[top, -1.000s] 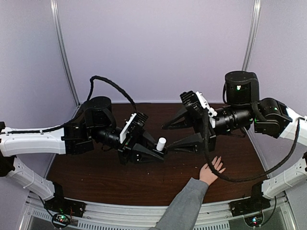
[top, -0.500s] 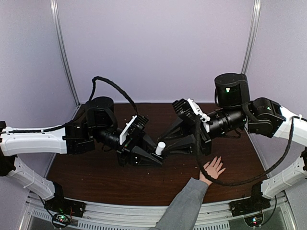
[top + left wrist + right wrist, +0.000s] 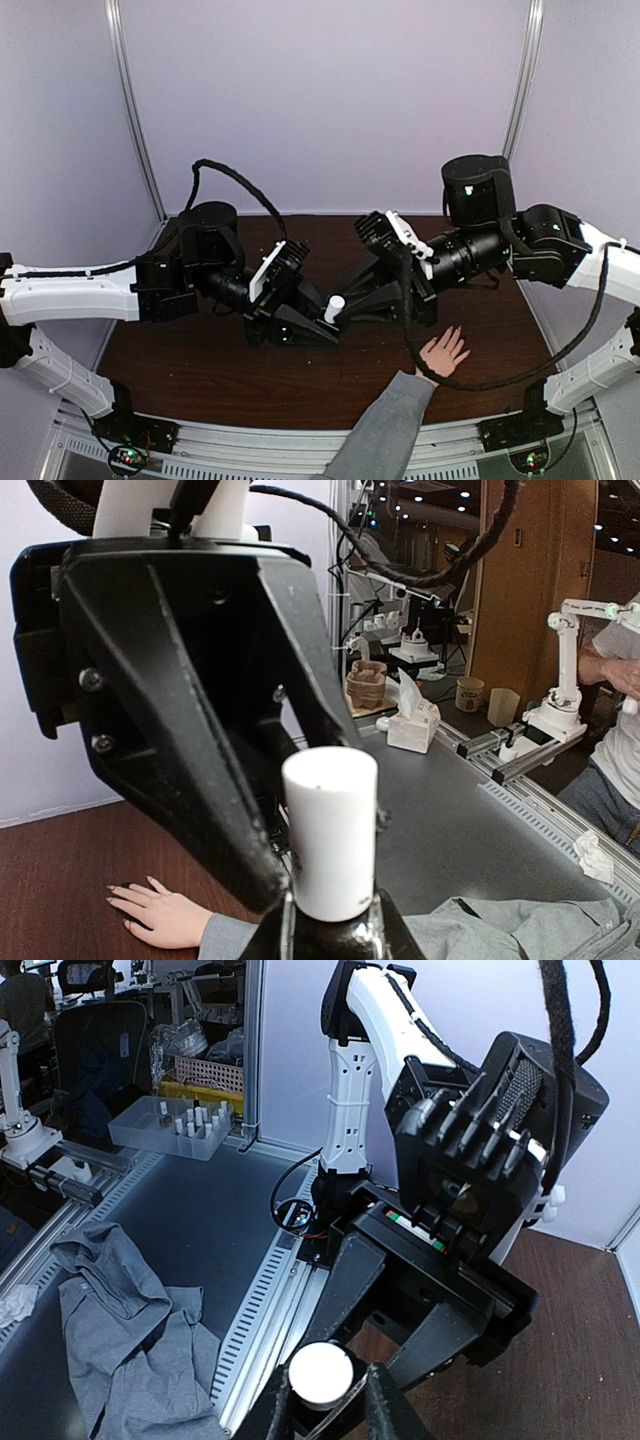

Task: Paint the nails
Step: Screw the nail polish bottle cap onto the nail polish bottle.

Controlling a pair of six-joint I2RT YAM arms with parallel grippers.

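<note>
1. Uncapping looks like the step in hand. The small dark polish bottle [image 3: 330, 938] is held up between the two arms over the middle of the dark brown wooden bench [image 3: 200, 370], and no polish is on a brush yet.
2. The left fingers [image 3: 295, 325] are clamped tight on the bottle's body, with its white cylindrical cap [image 3: 330, 830] standing upright above them.
3. The right fingers [image 3: 388, 1405] are narrowed to roughly the cap's width and stand close on either side of it. The wrist view shows them hugging it, but I cannot tell whether they press it or only flank it.
4. The nails [image 3: 452, 332] are on a light-skinned model hand [image 3: 442, 352] with a grey sleeve [image 3: 385, 430]. The hand lies flat on the bench with its fingers spread, near the right arm and well apart from the bottle.
5. The next move, as I judge it, calls for a firm pinch on the cap. A twist against the left hold would then free the cap and whatever brush hangs under it.
6. The bottle must stay upright and steady during that twist, since a slip could tip it or spill polish.
7. Only after that can the brush be carried down to the hand, which needs a slow, light approach to such small targets.
</note>
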